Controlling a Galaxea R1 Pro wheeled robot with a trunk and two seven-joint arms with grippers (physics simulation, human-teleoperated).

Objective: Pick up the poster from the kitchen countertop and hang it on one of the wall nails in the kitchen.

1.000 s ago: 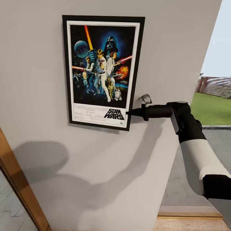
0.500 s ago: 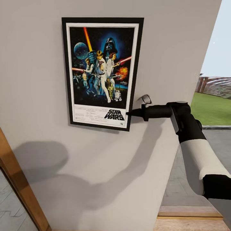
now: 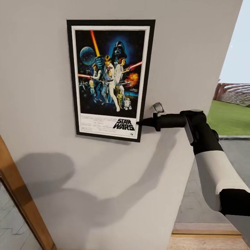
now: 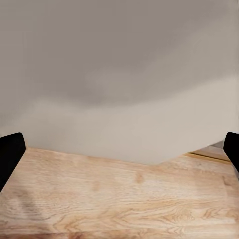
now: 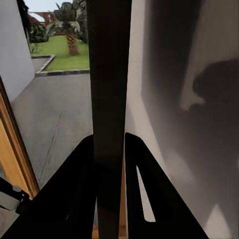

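The poster, black-framed with a white border and the STAR WARS logo at its foot, lies flat and nearly upright against the grey wall. My right gripper is shut on the frame's lower right edge, the arm reaching in from the right. In the right wrist view the frame's dark edge runs straight between the fingers. Any wall nail is hidden behind the poster. The kitchen countertop is out of view. My left gripper stands open, empty, facing the wall's base over a wooden floor.
A wooden door frame slants up at the lower left. The wall ends at the right, where an opening looks onto paving and a lawn. Wooden flooring lies at the wall's foot. The arm's shadow falls on the wall below the poster.
The poster's top has swung slightly, so it now hangs straighter. My right gripper keeps its hold in the same spot. The view has shifted a little.
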